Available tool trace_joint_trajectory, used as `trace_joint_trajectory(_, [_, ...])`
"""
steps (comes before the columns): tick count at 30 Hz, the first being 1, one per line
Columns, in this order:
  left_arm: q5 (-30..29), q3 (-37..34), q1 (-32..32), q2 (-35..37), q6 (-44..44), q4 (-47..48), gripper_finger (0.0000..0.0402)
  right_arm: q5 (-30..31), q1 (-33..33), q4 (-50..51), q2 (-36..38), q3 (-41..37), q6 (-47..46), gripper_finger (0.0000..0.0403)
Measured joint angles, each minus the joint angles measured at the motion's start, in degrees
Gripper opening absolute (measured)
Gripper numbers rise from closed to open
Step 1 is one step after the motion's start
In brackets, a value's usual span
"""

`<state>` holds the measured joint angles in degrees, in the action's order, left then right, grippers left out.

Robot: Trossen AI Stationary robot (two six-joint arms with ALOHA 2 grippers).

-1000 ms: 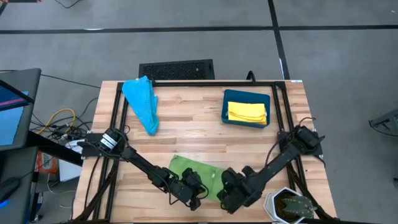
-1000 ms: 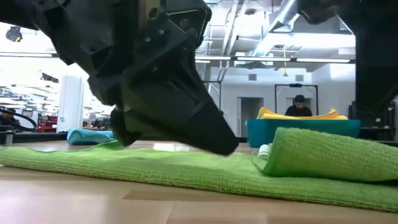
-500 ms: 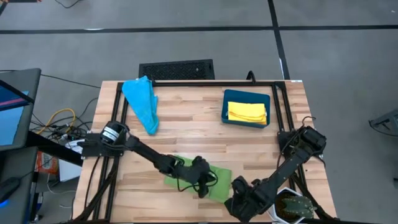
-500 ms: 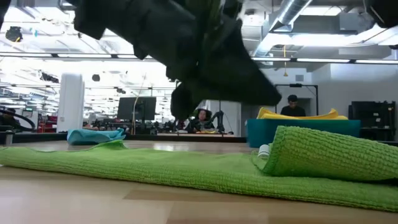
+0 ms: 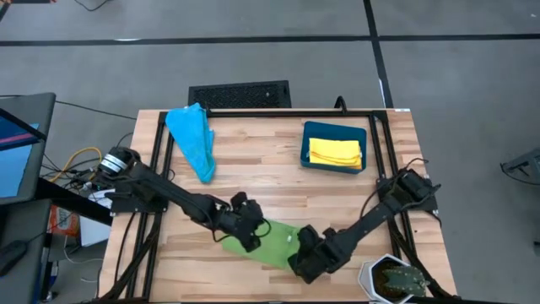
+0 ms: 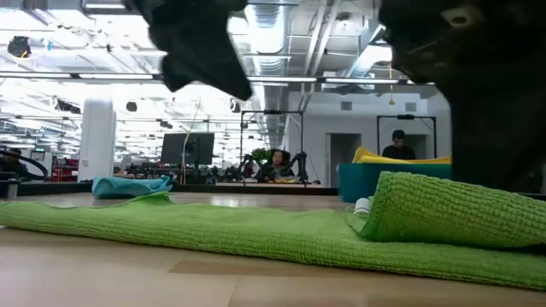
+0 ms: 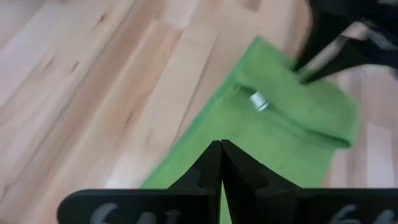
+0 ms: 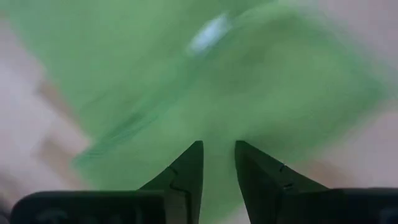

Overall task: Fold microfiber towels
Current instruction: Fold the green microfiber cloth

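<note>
On the wooden table [image 5: 253, 160], the left gripper [image 5: 245, 231] sits clenched and empty over the green towel's [image 5: 274, 243] left edge, having drawn back from mid-cloth. The right gripper [image 5: 305, 262], fingers slightly apart and grasping nothing visible, has returned to the towel's near right corner, probably for another fold. Far left lies the blue towel [image 5: 192, 139]; the far-right bin [image 5: 334, 133] holds yellow towels [image 5: 335, 152].
</note>
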<state>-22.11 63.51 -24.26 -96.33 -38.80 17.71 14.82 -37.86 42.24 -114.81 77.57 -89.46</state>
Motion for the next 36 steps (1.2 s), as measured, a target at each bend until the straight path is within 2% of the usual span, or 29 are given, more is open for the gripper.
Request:
trace_joint_trajectory(2, [-0.38,-0.99,-0.97,0.35,-2.26,0.76,0.0,-1.24,0.99,-4.29,-1.52,0.5,1.69,0.0116])
trace_joint_trajectory(9, [-1.97,-5.31,-5.11,0.24,-10.9,-0.53,0.0,-2.36,4.78,-7.35,-2.74,0.95,7.96,0.0116])
trace_joint_trajectory(16, [-3.28,-8.27,-7.73,0.19,-17.81,0.0,0.0,3.12,4.82,-8.6,1.17,0.96,11.52,0.0116])
trace_joint_trajectory(20, [-4.06,-8.25,-8.25,0.21,-18.95,-0.07,0.0,5.21,0.96,-9.32,2.13,1.04,11.95,0.0116])
trace_joint_trajectory(24, [-4.11,-8.25,-8.25,0.21,-19.52,-0.16,0.0,4.84,-1.79,-13.17,-0.65,0.96,13.53,0.0116])
trace_joint_trajectory(36, [-3.78,-8.23,-8.56,0.21,-21.51,-0.7,0.0,7.72,1.02,-17.84,-2.65,1.07,16.67,0.0116])
